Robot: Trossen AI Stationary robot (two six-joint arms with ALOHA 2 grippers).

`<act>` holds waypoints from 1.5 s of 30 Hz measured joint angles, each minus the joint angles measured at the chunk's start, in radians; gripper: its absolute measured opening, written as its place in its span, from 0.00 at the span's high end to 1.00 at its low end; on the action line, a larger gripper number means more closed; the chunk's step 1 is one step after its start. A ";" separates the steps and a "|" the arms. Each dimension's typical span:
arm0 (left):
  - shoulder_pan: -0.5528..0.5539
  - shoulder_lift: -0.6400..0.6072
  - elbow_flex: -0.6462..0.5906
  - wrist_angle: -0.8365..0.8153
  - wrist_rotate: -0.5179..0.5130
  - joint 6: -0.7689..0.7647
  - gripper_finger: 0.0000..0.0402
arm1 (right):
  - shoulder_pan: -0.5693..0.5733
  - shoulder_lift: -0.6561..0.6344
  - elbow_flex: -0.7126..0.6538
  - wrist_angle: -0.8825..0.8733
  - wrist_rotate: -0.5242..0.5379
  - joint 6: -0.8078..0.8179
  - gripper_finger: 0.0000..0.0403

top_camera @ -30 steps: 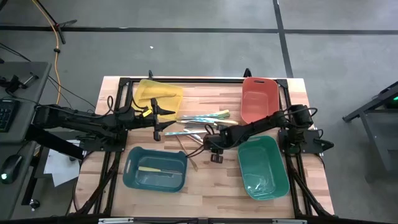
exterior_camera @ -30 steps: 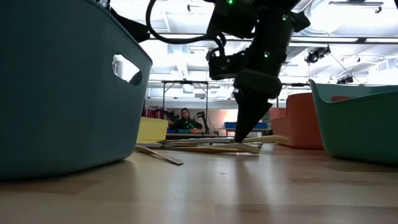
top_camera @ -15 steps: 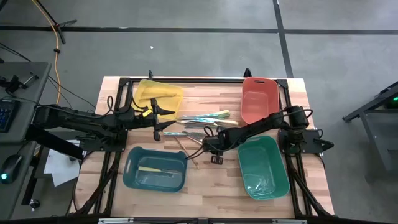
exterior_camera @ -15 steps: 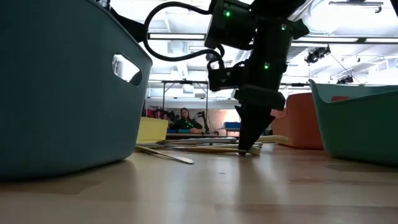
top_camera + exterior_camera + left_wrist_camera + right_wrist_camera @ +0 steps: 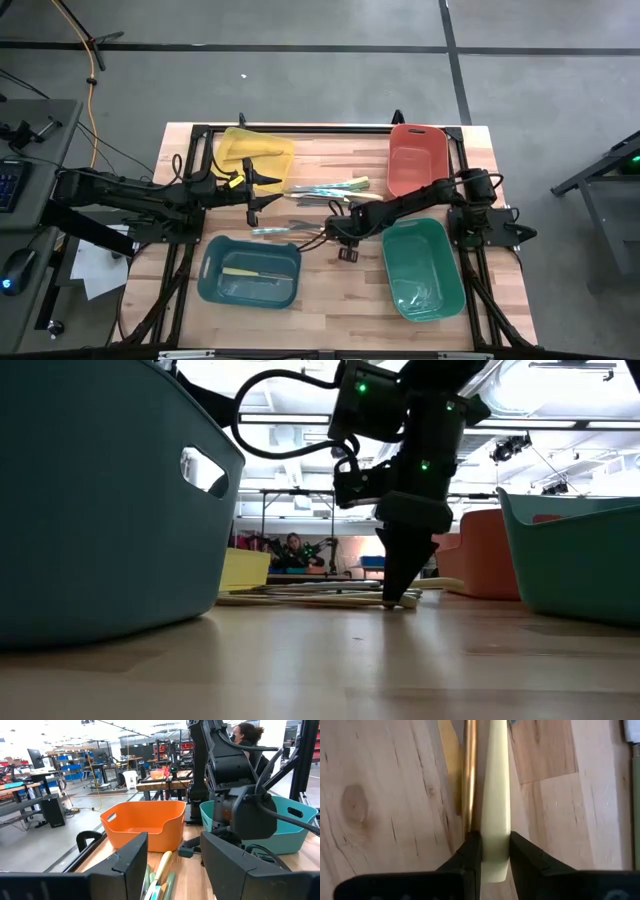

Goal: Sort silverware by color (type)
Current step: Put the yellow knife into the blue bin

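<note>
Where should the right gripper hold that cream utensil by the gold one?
Keep the right gripper on the cream utensil at its broad end, from above, fingers pinching its narrow edges. It lies flat, and the gold utensil hugs one side.

overhead, table-level, two wrist views, shared table (image 5: 340,300)

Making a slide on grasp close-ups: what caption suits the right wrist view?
Right gripper closed on a cream-yellow utensil lying beside a gold-tan utensil on the wooden table.
</note>
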 joint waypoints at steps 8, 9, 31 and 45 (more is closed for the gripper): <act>0.000 0.000 0.000 0.000 0.000 0.000 0.58 | -0.001 0.007 0.049 -0.097 0.009 -0.030 0.86; 0.000 0.000 0.000 0.000 0.000 0.000 0.58 | -0.001 0.007 0.060 -0.116 0.009 -0.039 0.86; 0.000 0.000 0.000 -0.014 0.000 0.000 0.58 | -0.053 -0.013 0.301 -0.589 0.217 -0.110 0.86; 0.000 -0.019 -0.001 -0.040 0.009 -0.008 0.58 | -0.046 -0.464 -0.157 -0.133 0.238 0.045 0.86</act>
